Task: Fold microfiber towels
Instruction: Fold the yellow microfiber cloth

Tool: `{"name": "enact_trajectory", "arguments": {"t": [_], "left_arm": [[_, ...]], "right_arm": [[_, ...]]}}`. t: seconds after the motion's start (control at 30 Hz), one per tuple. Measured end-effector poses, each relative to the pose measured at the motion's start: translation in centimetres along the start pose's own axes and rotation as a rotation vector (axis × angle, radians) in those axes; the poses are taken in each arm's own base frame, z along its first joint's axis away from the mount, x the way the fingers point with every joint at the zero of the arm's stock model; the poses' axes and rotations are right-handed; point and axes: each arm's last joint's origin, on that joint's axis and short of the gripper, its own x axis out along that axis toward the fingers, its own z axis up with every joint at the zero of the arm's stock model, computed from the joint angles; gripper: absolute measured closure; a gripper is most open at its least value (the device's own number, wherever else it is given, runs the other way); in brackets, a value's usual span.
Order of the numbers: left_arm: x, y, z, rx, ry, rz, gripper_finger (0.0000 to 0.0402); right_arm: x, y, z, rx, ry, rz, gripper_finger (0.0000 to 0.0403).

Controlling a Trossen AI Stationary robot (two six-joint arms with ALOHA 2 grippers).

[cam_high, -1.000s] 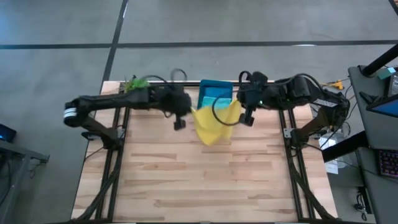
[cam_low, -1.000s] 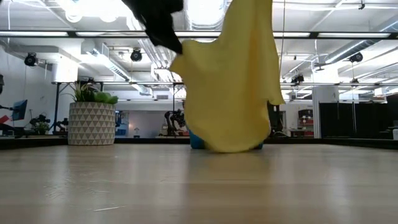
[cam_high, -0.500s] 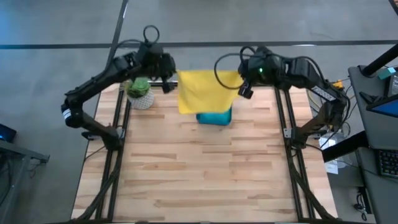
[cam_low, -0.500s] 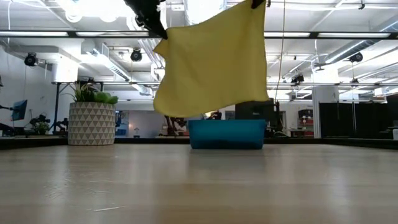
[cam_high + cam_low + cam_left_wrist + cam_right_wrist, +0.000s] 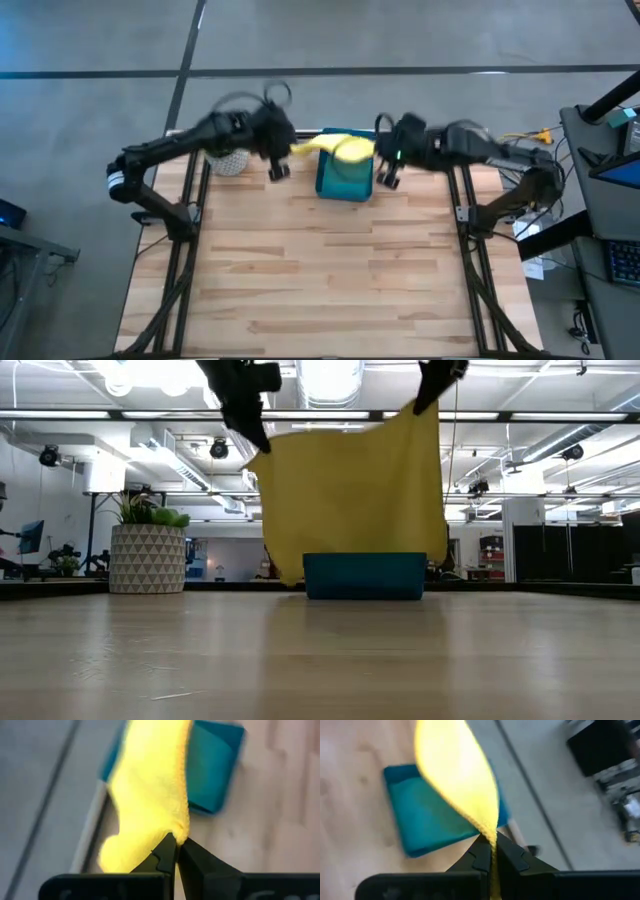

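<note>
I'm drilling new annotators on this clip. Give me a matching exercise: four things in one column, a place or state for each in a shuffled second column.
1. yellow towel
2. teal bin
3. potted plant
4. left gripper

A. on the table's far left corner
B. shut on a towel corner
C. hanging spread between both arms
D. on the table under the towel

Pairs: 1-C, 2-D, 3-A, 4-B
</note>
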Motion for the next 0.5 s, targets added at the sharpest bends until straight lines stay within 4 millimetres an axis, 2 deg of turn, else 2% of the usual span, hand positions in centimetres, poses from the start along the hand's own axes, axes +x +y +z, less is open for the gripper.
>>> {"name": "enact_trajectory", "arguments": {"t": [0.23,0.4,0.5], "left_arm": [[4.1,-7.6,-3.4,0.039,0.126,-0.137,0.0402],[5.4,-12.3,-5.7,0.041,0.163,-0.209,0.0402],[5.5,-14.7,-6.6,0.033,0.162,-0.247,0.0401]], "right_arm": [[1.8,7.4,-6.4,0.097,0.028,0.112,0.0394],[1.6,12.2,-10.9,0.191,0.044,0.2,0.0394],[1.3,14.6,-12.6,0.243,0.043,0.257,0.0394]]}}
